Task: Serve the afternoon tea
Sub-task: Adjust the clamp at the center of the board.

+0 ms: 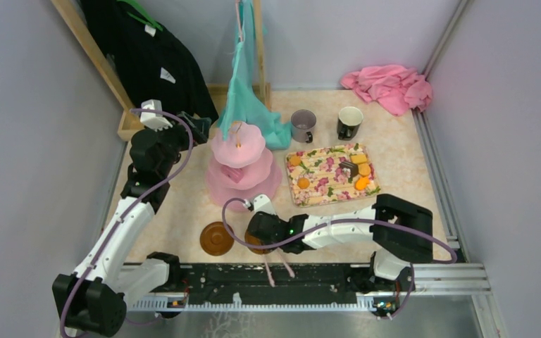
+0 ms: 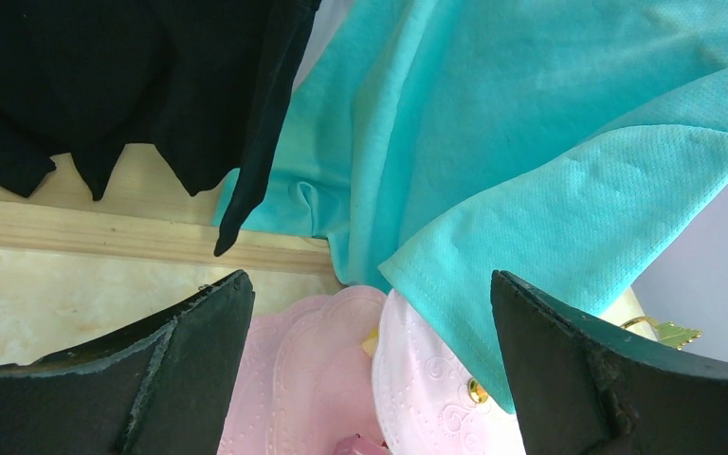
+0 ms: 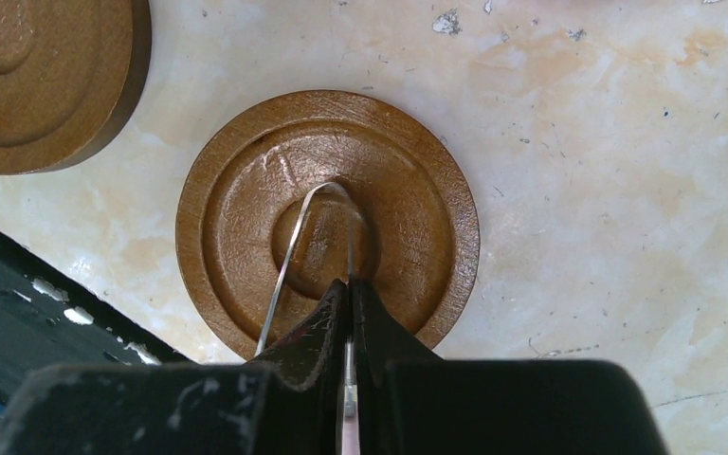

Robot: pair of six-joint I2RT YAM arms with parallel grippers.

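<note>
Tray [image 1: 327, 176]: floral and flat on the table right of centre. It holds orange cakes [image 1: 295, 160] and yellow cakes [image 1: 358, 159], mostly toward its left and right ends.
Mugs: the grey mug [image 1: 303, 124] and the black white-lined mug [image 1: 349, 121] stand upright, apart from each other, just beyond the tray's far edge.
Stand: the pink three-tier stand [image 1: 243, 179] is left of the tray. The teal fabric [image 1: 243, 84] hangs down at its far side.
Left gripper [image 2: 370, 284]: spread wide with nothing between the fingers, just left of the stand's top tier.
Right gripper [image 3: 351, 284]: fingers pressed together, pinching a thin wire loop [image 3: 294, 223] that lies over the centre of a brown disc [image 3: 408, 237].
Edges: the second brown disc [image 3: 28, 85] lies to the left, apart from the first. Both are close to the black rail [image 3: 19, 313] along the near table edge.
Open room: bare table [image 1: 183, 204] shows between the stand and the discs. The pink cloth [image 1: 389, 88] is bunched in the far right corner.
</note>
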